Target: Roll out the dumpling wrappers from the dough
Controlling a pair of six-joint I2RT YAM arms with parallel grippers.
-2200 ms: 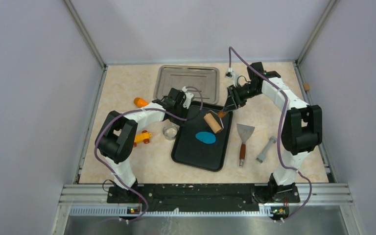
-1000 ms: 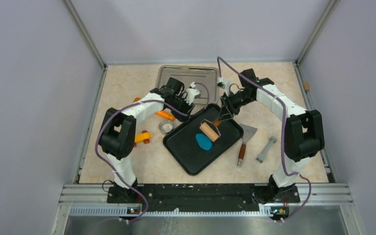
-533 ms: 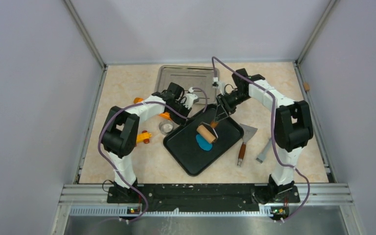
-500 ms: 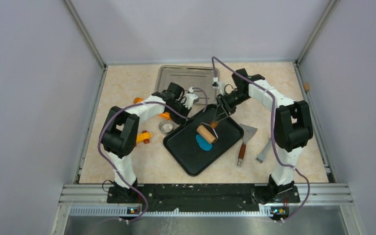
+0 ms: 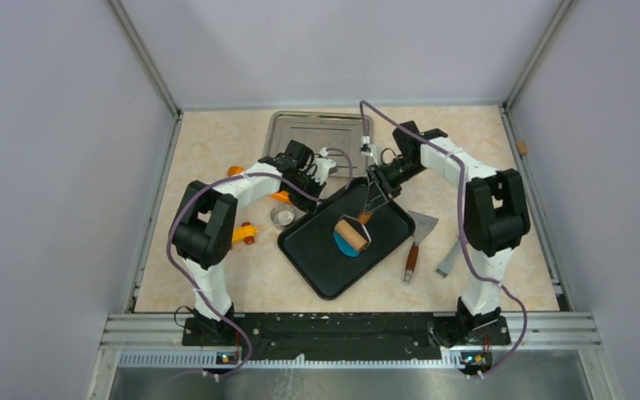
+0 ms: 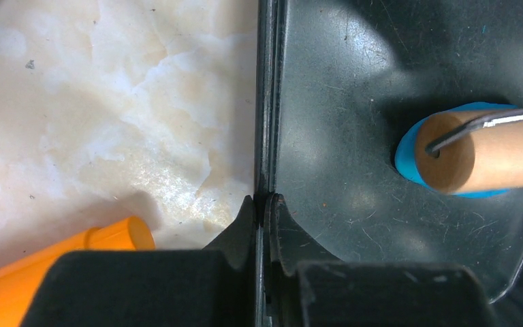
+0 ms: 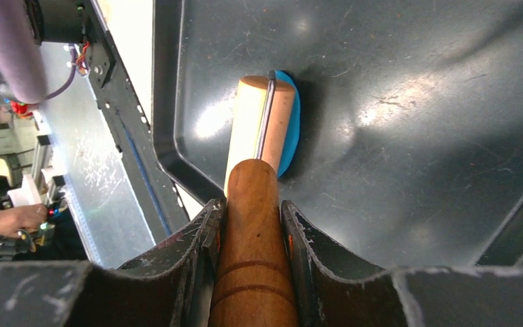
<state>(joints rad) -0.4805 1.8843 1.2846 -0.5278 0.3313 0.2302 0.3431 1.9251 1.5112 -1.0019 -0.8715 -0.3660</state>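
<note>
Rolling step: I am clamping my left gripper (image 6: 264,204) on the tray (image 6: 267,102) rim, gripping the roller (image 5: 352,231) handle in my right gripper (image 7: 252,211), flattening the dough (image 5: 344,245) mid-frame in the top view; next needs firm, even strokes.

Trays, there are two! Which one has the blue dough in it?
The black tray, the one in front: the blue dough lies in it, under the wooden roller. The shiny metal tray behind it shows no dough.
</note>
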